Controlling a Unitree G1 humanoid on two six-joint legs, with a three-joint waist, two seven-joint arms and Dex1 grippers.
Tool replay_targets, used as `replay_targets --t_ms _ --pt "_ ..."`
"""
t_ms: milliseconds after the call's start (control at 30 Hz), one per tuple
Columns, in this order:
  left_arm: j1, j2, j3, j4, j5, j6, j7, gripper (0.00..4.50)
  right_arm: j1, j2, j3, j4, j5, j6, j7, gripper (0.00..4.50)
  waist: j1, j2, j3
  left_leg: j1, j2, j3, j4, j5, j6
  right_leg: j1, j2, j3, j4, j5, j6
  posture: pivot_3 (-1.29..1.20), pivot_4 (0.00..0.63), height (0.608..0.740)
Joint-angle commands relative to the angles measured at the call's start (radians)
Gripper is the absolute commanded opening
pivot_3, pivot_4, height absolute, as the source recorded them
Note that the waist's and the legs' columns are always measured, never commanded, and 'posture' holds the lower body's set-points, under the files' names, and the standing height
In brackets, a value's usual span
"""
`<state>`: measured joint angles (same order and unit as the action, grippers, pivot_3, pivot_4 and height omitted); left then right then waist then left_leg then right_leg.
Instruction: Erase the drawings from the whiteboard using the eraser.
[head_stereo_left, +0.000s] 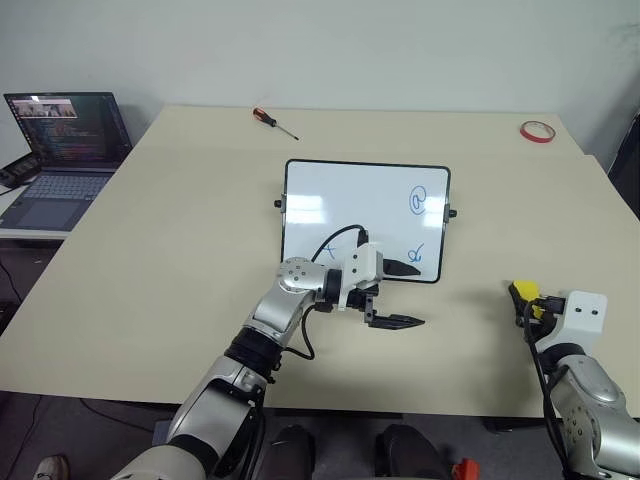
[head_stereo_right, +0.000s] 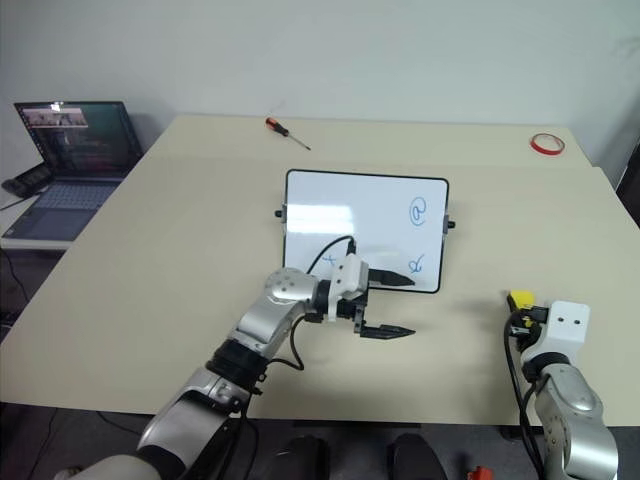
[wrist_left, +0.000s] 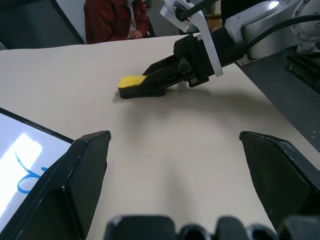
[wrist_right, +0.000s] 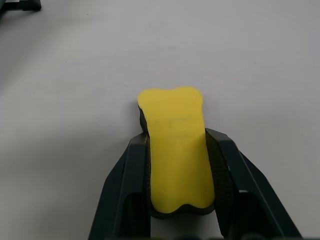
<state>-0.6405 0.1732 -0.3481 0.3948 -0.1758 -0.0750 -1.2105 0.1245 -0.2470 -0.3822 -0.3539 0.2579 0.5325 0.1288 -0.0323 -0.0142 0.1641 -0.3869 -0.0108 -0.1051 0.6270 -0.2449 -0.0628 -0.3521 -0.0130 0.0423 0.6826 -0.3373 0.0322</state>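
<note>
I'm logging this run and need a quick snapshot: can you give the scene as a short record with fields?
eraser: yellow, on the table, clamped between the right gripper's fingers
left gripper: open, at the whiteboard's near edge
whiteboard: tilted, mid-table
drawings: blue, unerased; swirl and squiggle on its right side
other items: screwdriver, red tape ring, laptop

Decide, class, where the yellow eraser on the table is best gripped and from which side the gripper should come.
Grip the eraser across its two long sides, near the middle, coming in level along its length from the table's near edge. It lies flat, oblong and narrow, so the fingers span its width easily. The right gripper is shut on it just this way, leaving the far end free.
</note>
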Motion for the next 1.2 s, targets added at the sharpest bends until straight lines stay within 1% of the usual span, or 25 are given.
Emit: replay_targets --t_ms 33,233,367,433,500,633,767,833,900,1067,1200 --pt "-0.013 -0.002 0.008 -0.027 0.0 -0.014 0.003 4.5 -0.01 -0.011 -0.022 -0.013 0.006 -0.025 -0.004 1.18 0.0 0.0 0.0 0.0 0.0 0.0 0.0 0.0 0.0 0.0 0.0 0.0 0.0 0.0 0.0 0.0 0.15 0.74" --pt "-0.008 0.001 0.02 -0.051 0.013 -0.009 0.05 4.5 -0.009 -0.013 -0.009 -0.039 -0.018 -0.039 -0.019 1.18 0.0 0.0 0.0 0.0 0.0 0.0 0.0 0.0 0.0 0.0 0.0 0.0 0.0 0.0 0.0 0.0 0.15 0.74" --pt "0.008 -0.001 0.052 -0.103 0.028 -0.002 0.151 4.5 -0.002 -0.015 0.023 -0.074 -0.049 -0.075 -0.025 1.18 0.0 0.0 0.0 0.0 0.0 0.0 0.0 0.0 0.0 0.0 0.0 0.001 0.0 0.0 0.0 0.0 0.15 0.74" --pt "0.035 0.005 0.078 -0.154 0.046 0.001 0.23 4.5 -0.001 -0.013 0.051 -0.109 -0.076 -0.096 -0.031 1.18 -0.001 0.0 0.0 0.0 0.0 0.0 0.0 0.0 0.0 0.0 0.0 0.001 0.0 0.0 0.0 0.0 0.15 0.74" --pt "0.063 0.007 0.106 -0.204 0.063 0.012 0.31 4.5 -0.009 -0.011 0.075 -0.139 -0.094 -0.109 -0.036 1.18 -0.002 0.001 0.0 0.0 0.001 0.0 0.0 0.0 0.0 0.0 0.0 0.001 0.0 0.0 0.0 0.0 0.15 0.74" --pt "0.108 0.016 0.12 -0.264 0.091 0.034 0.405 4.5 -0.04 -0.005 0.111 -0.163 -0.114 -0.114 -0.046 1.18 0.001 0.0 0.0 0.0 0.001 -0.002 0.0 0.0 0.0 0.0 0.0 0.001 0.0 0.0 0.0 0.0 0.15 0.74" --pt "0.143 0.031 0.137 -0.252 0.144 0.011 0.505 4.5 -0.102 -0.01 0.155 -0.163 -0.138 -0.117 -0.046 1.18 0.0 0.0 0.0 0.001 0.0 -0.002 0.001 0.0 0.0 0.0 0.0 0.001 0.001 0.0 0.0 0.0 0.15 0.74" --pt "0.151 0.033 0.162 -0.206 0.175 -0.001 0.585 4.5 -0.177 -0.007 0.191 -0.131 -0.15 -0.123 -0.047 1.18 0.0 0.0 0.0 0.001 0.0 -0.002 0.001 0.0 0.0 0.0 0.0 0.001 0.001 0.0 0.0 0.0 0.15 0.74" --pt "0.151 0.03 0.175 -0.168 0.186 -0.01 0.628 4.5 -0.243 0.003 0.22 -0.087 -0.159 -0.132 -0.05 1.18 -0.003 0.0 0.0 0.001 0.001 -0.001 0.001 0.0 0.0 0.0 0.0 0.001 0.002 0.0 0.0 0.0 0.15 0.74" --pt "0.132 0.011 0.168 -0.107 0.19 -0.047 0.656 4.5 -0.375 0.027 0.276 0.034 -0.18 -0.175 -0.04 1.18 0.003 0.0 0.0 0.001 0.0 0.0 0.001 0.0 0.0 0.0 0.0 0.0 0.002 0.0 0.0 0.0 0.15 0.74" --pt "0.097 -0.012 0.16 -0.062 0.192 -0.067 0.662 4.5 -0.515 0.043 0.325 0.186 -0.193 -0.228 -0.023 1.18 0.001 0.0 0.0 -0.001 -0.001 0.0 0.002 0.0 0.0 -0.001 -0.002 -0.001 0.002 0.0 0.0 0.0 0.15 0.74"
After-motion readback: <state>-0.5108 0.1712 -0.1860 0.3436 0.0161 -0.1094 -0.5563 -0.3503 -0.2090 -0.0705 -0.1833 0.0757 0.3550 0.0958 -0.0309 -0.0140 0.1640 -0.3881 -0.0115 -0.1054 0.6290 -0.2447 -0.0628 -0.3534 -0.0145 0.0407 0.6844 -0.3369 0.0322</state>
